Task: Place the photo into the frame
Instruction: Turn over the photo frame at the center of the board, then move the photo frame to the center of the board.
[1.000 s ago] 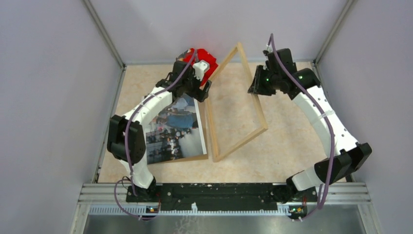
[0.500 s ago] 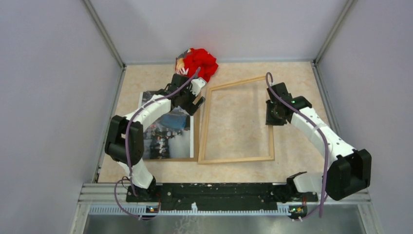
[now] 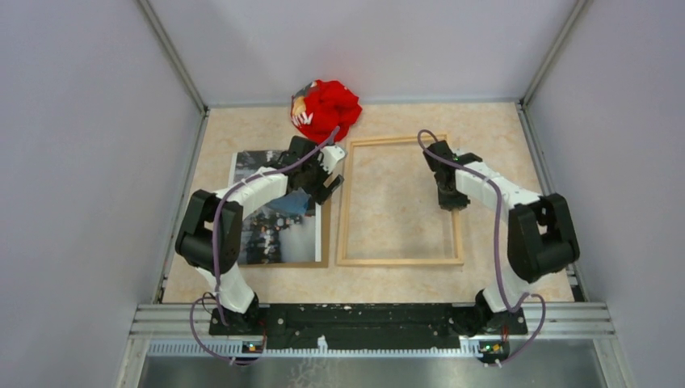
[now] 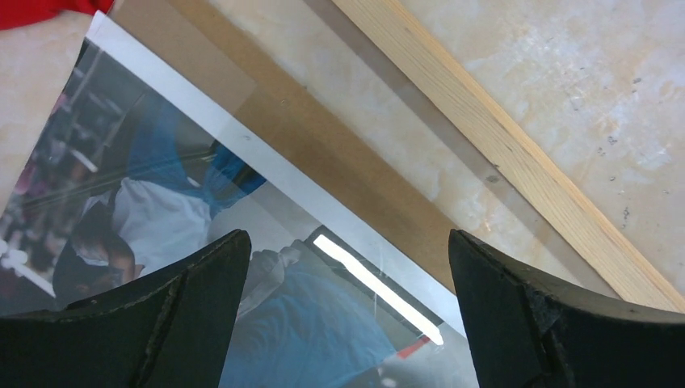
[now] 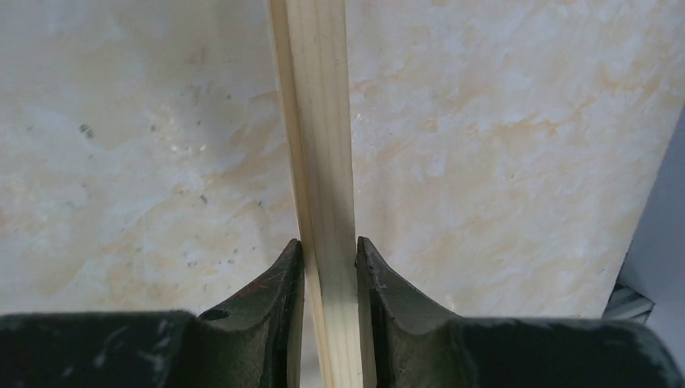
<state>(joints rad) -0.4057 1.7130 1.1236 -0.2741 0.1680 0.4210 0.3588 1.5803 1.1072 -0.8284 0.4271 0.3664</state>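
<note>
The frame, thin pale wood, is held level just above the table right of centre. My right gripper is shut on its right rail, one finger on each side of the wood. The photo, a glossy bluish crowd scene with a white edge, lies on a brown backing board left of the frame. My left gripper hovers wide open over the photo's far right part, nothing between its fingers. The frame's left rail runs just right of the board.
A crumpled red cloth lies at the back, just beyond the photo and the frame's far left corner; a scrap of it shows in the left wrist view. Grey walls enclose the table on three sides.
The frame, held tilted up on edge a second ago, has come down level just above the table with the right gripper still on its rail. The left gripper has shifted slightly nearer over the photo.
</note>
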